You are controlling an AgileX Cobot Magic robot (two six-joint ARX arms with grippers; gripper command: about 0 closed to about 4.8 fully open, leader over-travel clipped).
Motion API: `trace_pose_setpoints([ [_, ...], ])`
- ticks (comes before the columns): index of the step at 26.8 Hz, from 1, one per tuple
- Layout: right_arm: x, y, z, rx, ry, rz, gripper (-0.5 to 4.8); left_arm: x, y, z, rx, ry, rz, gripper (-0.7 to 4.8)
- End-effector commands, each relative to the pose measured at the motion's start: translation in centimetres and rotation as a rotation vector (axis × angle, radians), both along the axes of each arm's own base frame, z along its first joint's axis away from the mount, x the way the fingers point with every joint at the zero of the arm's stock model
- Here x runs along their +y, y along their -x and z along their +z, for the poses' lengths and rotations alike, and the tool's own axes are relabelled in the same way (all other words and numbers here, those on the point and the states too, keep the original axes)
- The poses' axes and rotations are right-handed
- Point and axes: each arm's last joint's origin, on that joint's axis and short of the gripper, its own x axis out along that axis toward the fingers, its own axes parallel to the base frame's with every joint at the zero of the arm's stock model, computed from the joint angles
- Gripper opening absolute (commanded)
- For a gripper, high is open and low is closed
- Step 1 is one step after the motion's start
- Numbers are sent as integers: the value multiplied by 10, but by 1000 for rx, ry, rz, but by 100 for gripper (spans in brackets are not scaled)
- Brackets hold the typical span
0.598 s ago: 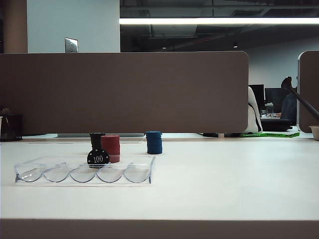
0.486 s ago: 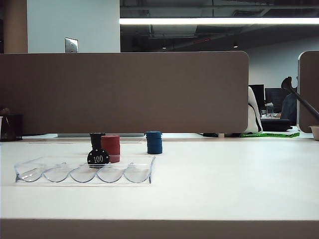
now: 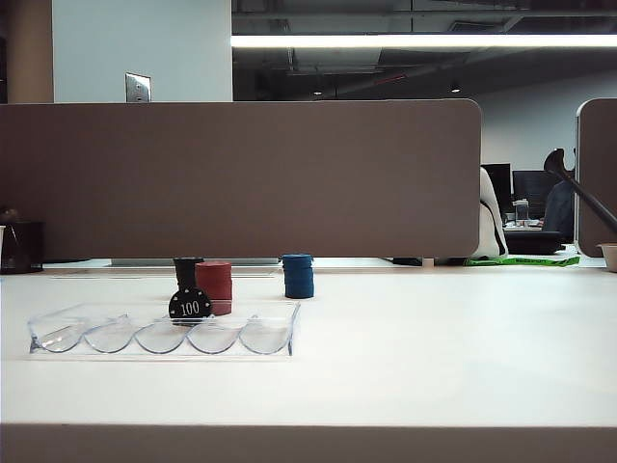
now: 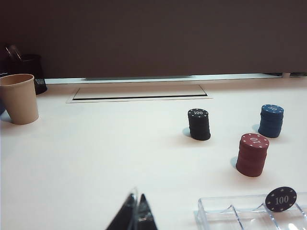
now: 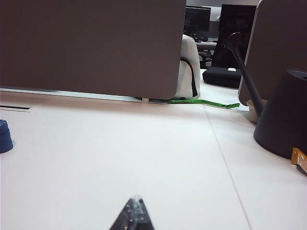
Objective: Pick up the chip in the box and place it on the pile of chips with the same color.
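My left gripper (image 4: 136, 211) hovers closed and empty above the white table (image 3: 434, 347), near the clear chip tray (image 3: 164, 333) where the black 100 chip (image 3: 190, 305) stands upright. My right gripper (image 5: 135, 211), also closed and empty, faces a brown partition (image 5: 91, 45).

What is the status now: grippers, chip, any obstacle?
Left gripper shut, empty, short of the box. Right gripper shut, empty, far off. Chip upright in box; black pile free. Red stack stands between them.

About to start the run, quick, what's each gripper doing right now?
Left gripper: shut, empty, short of the box.
Right gripper: shut, empty, over bare table.
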Motion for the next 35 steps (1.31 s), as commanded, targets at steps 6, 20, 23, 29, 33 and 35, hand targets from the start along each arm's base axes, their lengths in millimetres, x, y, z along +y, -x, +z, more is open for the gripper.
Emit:
trace_pose_setpoints([
  [6, 0, 0, 2, -18, -2, -2, -6, 0, 0, 2, -16, 0, -1, -6],
  [20, 0, 15, 63, 101, 38, 0, -6, 0, 18, 51, 46, -50, -27, -6],
  [23, 1, 8, 75, 139, 40, 35, -6, -2, 18, 62, 95, -103, -75, -6],
  [29, 7, -27, 103, 272, 40, 192, -6, -6, -4, 93, 223, -190, -232, -6],
  [33, 13, -55, 109, 360, 37, 252, -6, -8, -32, 106, 323, -232, -285, -6],
  [35, 23, -71, 108, 389, 46, 306, -6, -11, -47, 107, 378, -257, -333, -6],
])
